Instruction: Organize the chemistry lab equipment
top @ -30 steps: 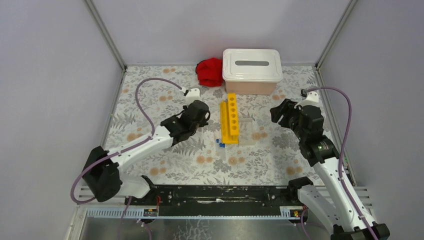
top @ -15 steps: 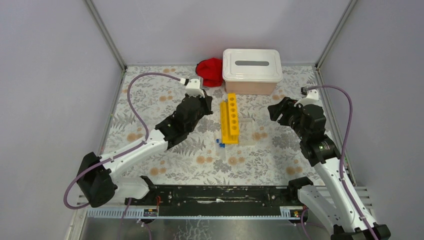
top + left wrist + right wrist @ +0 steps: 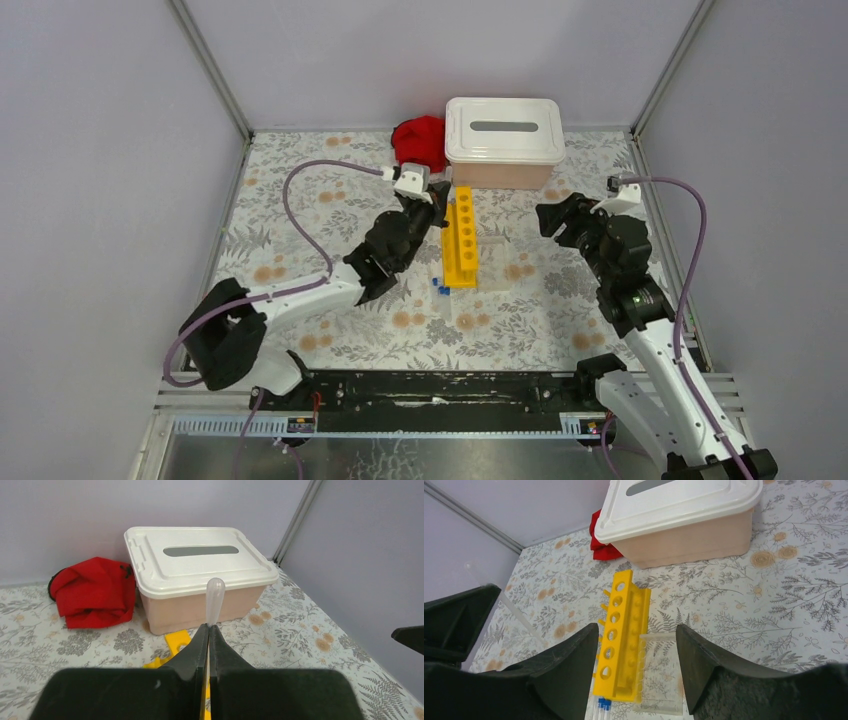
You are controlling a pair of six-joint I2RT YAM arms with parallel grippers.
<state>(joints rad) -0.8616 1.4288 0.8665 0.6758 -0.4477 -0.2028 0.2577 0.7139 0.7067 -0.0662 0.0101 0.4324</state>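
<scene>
A long yellow test-tube rack (image 3: 460, 240) lies in the middle of the table, its round holes facing up in the right wrist view (image 3: 621, 635). Blue-capped clear tubes (image 3: 438, 287) lie at its near end. My left gripper (image 3: 438, 203) hovers by the rack's far end, shut on a clear round-ended tube (image 3: 215, 600) that sticks out past its fingertips toward the pinkish bin (image 3: 200, 580). The bin's white lid is on, with a slot in it. My right gripper (image 3: 556, 220) stands open to the right of the rack, holding nothing.
A red cloth bag (image 3: 420, 142) sits left of the bin (image 3: 505, 140) at the back wall. A clear plastic piece (image 3: 661, 680) lies against the rack's right side. Walls and metal posts close in the table on three sides.
My left arm has swung right and away from me, from left of the rack to its far end, with its gripper shut. The right arm has barely shifted.
</scene>
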